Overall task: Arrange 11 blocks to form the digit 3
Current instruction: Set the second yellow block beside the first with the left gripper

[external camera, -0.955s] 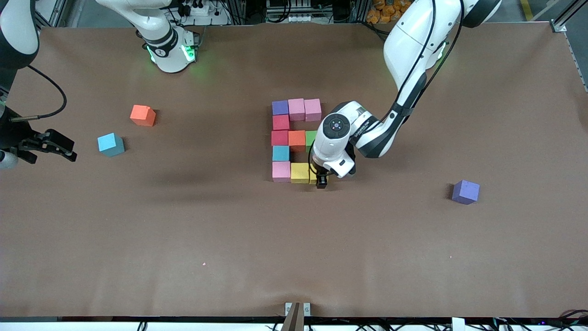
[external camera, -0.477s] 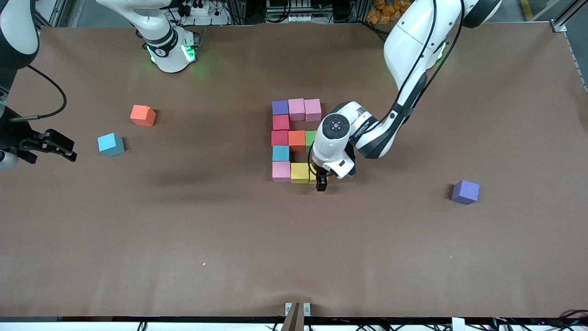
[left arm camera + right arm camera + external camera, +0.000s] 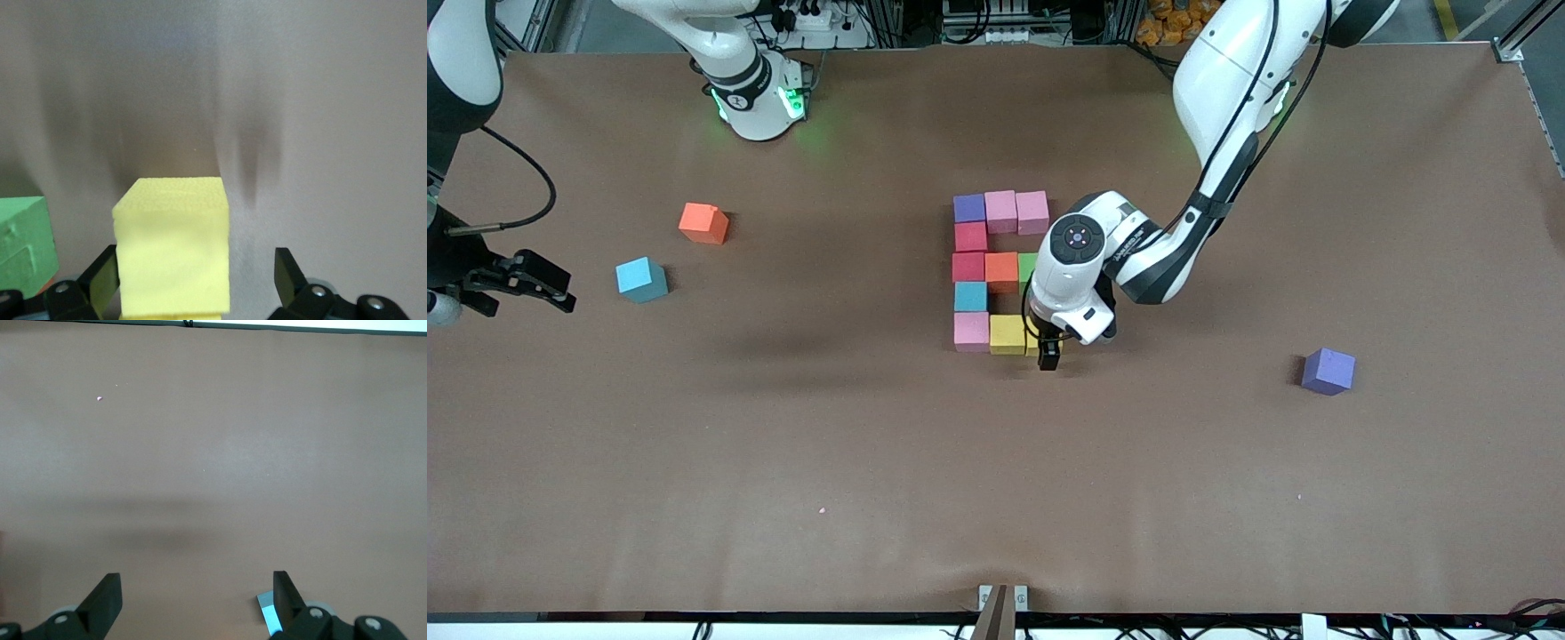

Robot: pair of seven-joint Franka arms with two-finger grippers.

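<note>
Left wrist view: yellow block point(image 3: 175, 250) between spread fingers point(image 3: 100, 273).

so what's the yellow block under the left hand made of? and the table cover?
Yellow block: looks like foam, matte, going by its fine pebbled face and slightly soft edges, with no shine. Table cover: a brown semi-matte sheet, maybe paper; it shows faint ripples near the front edge and soft glare. Neither can be confirmed by look alone.

White arms point(image 3: 1209, 116), black joints (green base lights), black cables.
</note>
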